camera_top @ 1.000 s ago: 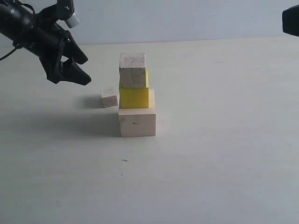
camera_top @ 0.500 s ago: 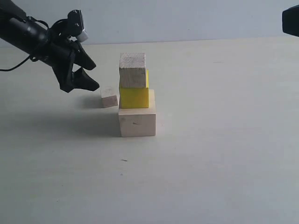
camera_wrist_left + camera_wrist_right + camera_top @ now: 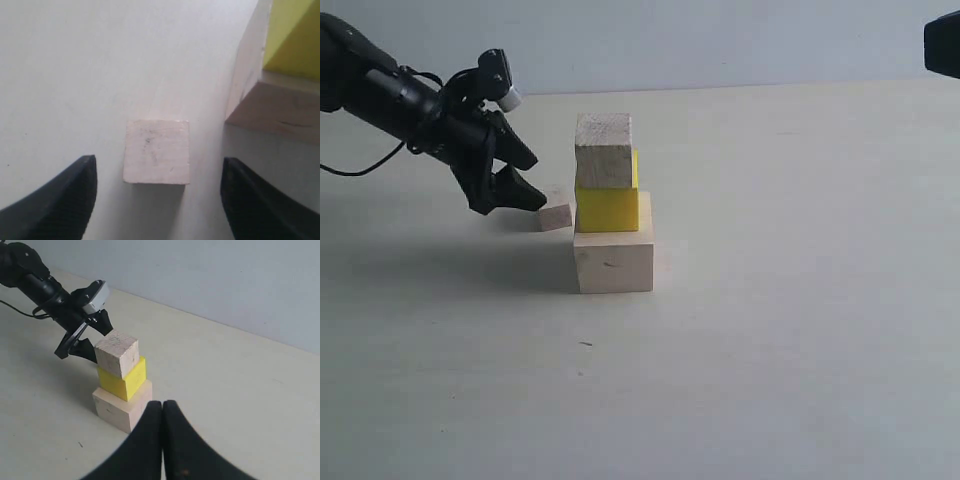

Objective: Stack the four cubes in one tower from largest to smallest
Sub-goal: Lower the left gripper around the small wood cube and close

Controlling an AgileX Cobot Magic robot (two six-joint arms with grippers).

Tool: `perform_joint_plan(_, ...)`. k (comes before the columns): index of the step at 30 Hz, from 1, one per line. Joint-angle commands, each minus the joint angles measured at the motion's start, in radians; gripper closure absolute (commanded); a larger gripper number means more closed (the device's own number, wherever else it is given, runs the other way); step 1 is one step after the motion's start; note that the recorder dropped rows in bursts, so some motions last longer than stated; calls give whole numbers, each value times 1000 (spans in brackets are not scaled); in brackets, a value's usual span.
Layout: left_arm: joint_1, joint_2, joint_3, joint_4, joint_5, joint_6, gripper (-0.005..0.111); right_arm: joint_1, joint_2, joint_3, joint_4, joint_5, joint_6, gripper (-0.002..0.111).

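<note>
My left claw (image 3: 531, 184) has dropped to the small cube (image 3: 555, 211) beside the stack (image 3: 608, 210), jaws apart, lined up, not touching. It sits on the table (image 3: 770, 350); I judge the final pick is due.

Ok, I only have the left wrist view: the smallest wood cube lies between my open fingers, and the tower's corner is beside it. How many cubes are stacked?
Observer: Three. The large wood cube is at the bottom, the yellow cube is on it, and a small wood cube is on top.
Operator: Is that top one sitting upright?
Observer: Yes, it sits flat. In the exterior view it lines up with the yellow cube's left edge, and a yellow strip shows on its right.
Operator: Where's the other arm?
Observer: The right gripper is shut and empty, and touches none of the cubes.
</note>
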Motion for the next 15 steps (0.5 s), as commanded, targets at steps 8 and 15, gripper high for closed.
perform_joint_plan(8,-5,35,-4,-27,-4,27,39,1,-7,6,-1,-10,5,108)
perform_joint_plan(15,-5,35,-4,-94,-5,99,39,1,-7,6,-1,-10,5,108)
